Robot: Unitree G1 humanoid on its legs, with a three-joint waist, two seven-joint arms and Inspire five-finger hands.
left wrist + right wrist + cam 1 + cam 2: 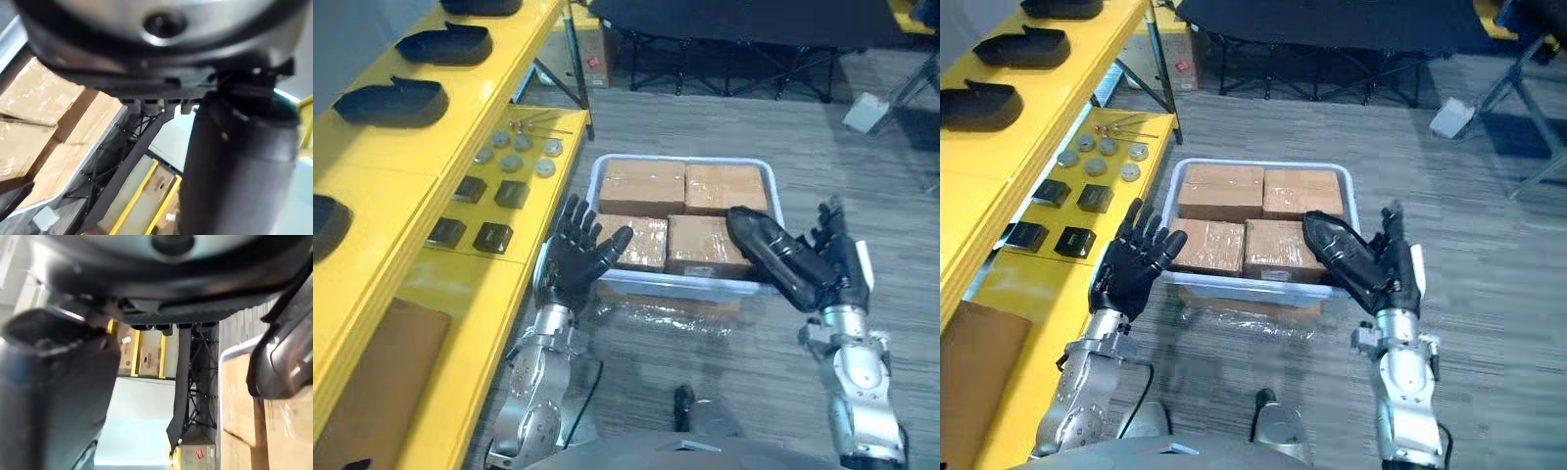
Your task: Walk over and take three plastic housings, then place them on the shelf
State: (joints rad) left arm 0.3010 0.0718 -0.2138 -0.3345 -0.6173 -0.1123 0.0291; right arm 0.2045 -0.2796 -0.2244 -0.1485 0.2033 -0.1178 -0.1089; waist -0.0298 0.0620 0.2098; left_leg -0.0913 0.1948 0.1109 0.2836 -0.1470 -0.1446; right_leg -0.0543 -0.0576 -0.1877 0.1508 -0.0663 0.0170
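- Below the right hand (pixel 842 272), one black plastic housing (pixel 766 247) lies on the boxes at the near right corner of the bin. The fingers (pixel 826 223) stand nearly straight and are not curled round it.
- The near end of the housing is covered by the hand.
- The long axis of the housing runs away from the robot and toward its left. The rounded far end points over the boxes.
- The left hand (pixel 576 257) is spread wide and holds nothing, in front of the bin's near left corner.
- The pale bin (pixel 695 285) stands on the floor with four brown cardboard boxes (pixel 644 186) packed side by side in it. A film-wrapped item (pixel 656 315) is partly hidden under its near wall.
- The yellow shelf (pixel 499 73) runs along the robot's left. Its lower level bears small black square parts (pixel 494 237) and, farther off, grey discs (pixel 514 162).
- The upper level bears the shelved housings (pixel 391 103) in a row. The nearest and the farthest are cut off by the view's edge.
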